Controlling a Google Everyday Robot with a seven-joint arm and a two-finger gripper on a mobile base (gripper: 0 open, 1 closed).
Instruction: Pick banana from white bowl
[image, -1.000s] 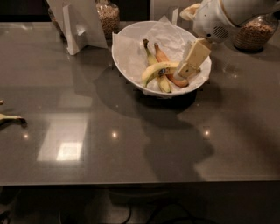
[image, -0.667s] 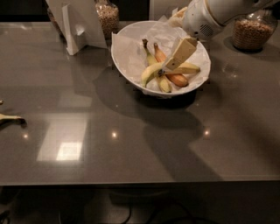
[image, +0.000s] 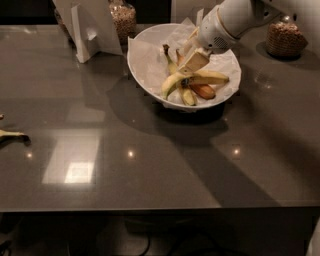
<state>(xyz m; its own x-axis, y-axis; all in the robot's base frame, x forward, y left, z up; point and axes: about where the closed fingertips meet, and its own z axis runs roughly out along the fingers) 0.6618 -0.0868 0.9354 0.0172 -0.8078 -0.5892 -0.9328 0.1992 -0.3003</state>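
The white bowl (image: 145, 60) stands at the back middle of the dark table, lined with crumpled white paper. The banana (image: 212, 77), large, curved and pale yellow, lies across the bowl's middle. A shorter orange-brown banana (image: 204, 91) runs beneath it, from back to front. A slimmer greenish-yellow banana (image: 170, 61) with a dark stem runs from back to front. My gripper (image: 193, 62) reaches in from the upper right on a white arm. Its tan tip is down inside the bowl, right at the large banana's middle, and hides part of it.
A white folded stand (image: 88, 27) and a jar of nuts (image: 124, 19) stand behind the bowl on the left. Another jar (image: 286, 38) stands at the back right. A banana end (image: 11, 135) lies at the table's left edge.
My gripper has moved left and down, from the bowl's right rim to the middle of the bowl over the bananas. The bananas have not visibly shifted.
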